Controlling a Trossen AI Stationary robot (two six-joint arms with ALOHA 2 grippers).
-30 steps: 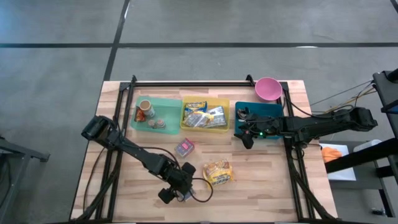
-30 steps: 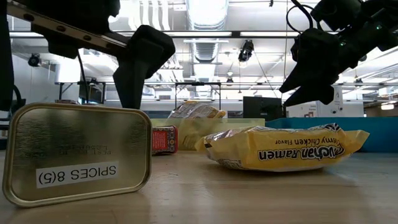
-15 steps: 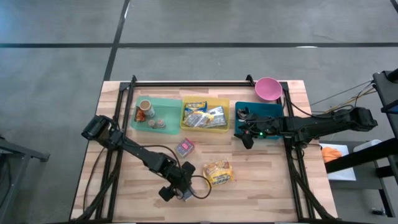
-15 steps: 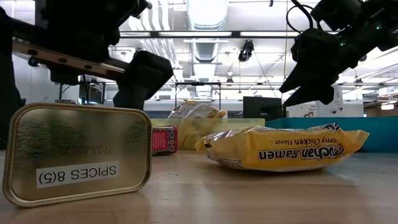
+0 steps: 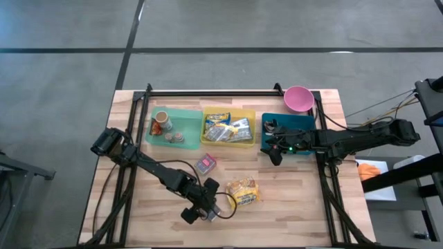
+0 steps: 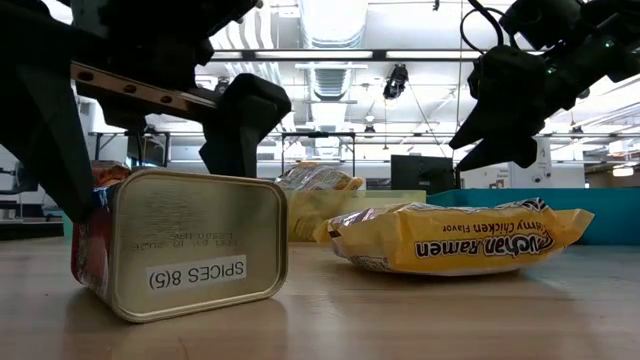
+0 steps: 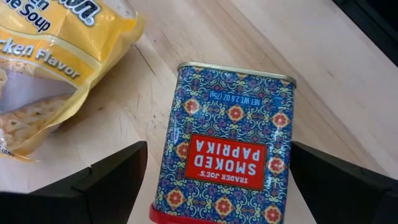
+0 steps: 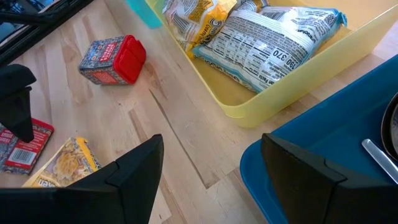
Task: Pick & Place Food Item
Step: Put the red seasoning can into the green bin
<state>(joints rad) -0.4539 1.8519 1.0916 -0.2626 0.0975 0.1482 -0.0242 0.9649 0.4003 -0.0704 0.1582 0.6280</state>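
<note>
A smoked paprika tin (image 7: 230,143) lies flat on the table near its front edge, its gold bottom end (image 6: 195,250) facing the low view. My left gripper (image 7: 219,146) slants down over it, open, with one finger (image 7: 109,180) on each long side of the tin. A yellow ramen packet (image 5: 242,191) lies just right of the tin, on the wood. My right gripper (image 5: 275,153) hangs open above the front left corner of the blue bin, holding nothing. My left gripper is open astride the tin, coming from above and slanting, fingers along its long sides. One finger (image 6: 60,160) stands hard by the tin's side near its red-capped end (image 7: 163,214). I cannot tell whether it touches.
A second small red-capped tin (image 5: 205,164) lies mid-table. At the back stand a green bin (image 5: 173,126) with a cup, a yellow bin (image 5: 227,128) of packets, a blue bin (image 5: 287,131) and a pink bowl (image 5: 298,98). Bare wood lies right of the ramen.
My left gripper has sunk over the paprika tin and edged toward the ramen packet, its fingers coming down on either side of the tin. The tin has slid a little toward the table's right and turned about, so one red side now shows in the low view.
</note>
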